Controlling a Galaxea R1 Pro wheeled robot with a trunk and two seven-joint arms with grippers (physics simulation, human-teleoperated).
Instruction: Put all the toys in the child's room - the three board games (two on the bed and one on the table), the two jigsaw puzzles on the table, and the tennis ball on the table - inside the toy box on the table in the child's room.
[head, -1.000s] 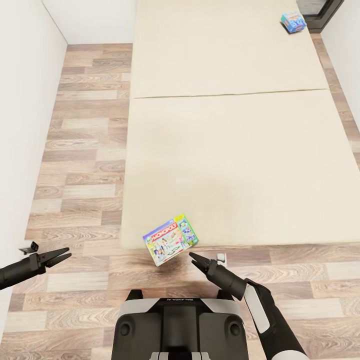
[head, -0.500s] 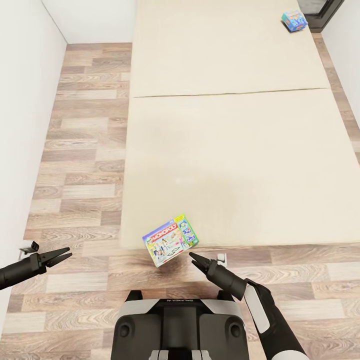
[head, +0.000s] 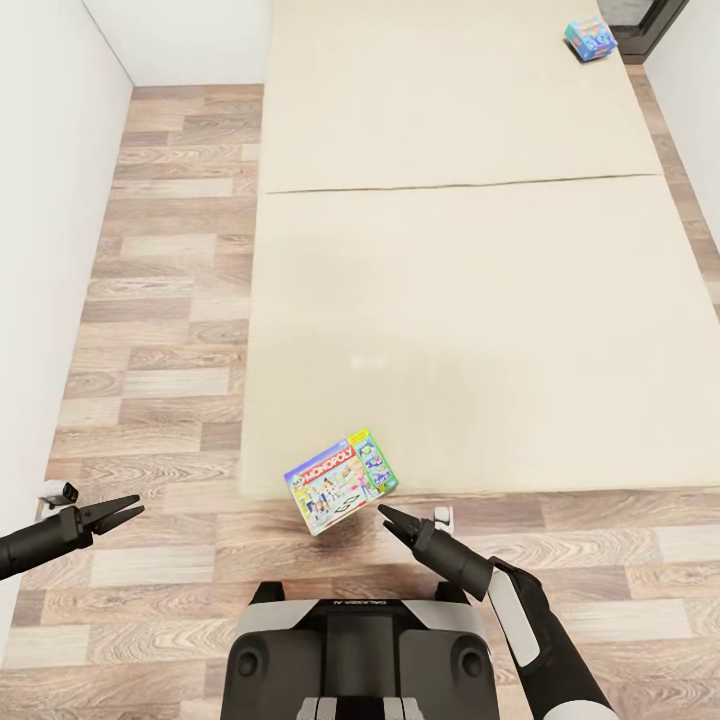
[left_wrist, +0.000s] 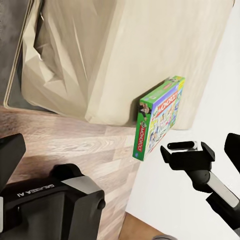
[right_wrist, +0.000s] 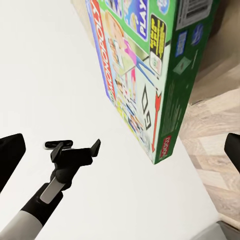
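The bed (head: 480, 250) carries a plain cream mattress in two sections, with a seam running across it. It stands on a light wood-plank floor (head: 170, 300), and a white wall (head: 50, 200) borders the floor on the robot's left.

One board game, the Monopoly box (head: 340, 479), sits at the near edge of the bed, close to its near left corner. The box overhangs that edge, with one corner projecting out over the floor. In the left wrist view the Monopoly box (left_wrist: 159, 116) juts past the edge of the mattress with its green side panel showing. In the right wrist view the Monopoly box (right_wrist: 150, 65) appears large, with its printed face and green edge visible.

A second board game, the blue box (head: 590, 39), lies at the far right corner of the bed, well apart from the Monopoly box.

The right gripper (head: 388, 518) hangs over the floor just beside the overhanging corner of the Monopoly box, without touching it. Its jaws are wide open. The left gripper (head: 128, 511) hangs over the floor near the wall, well apart from the box. Its jaws are wide open and hold nothing.

The robot's base (head: 360, 660) stands on the floor in front of the near edge of the bed.
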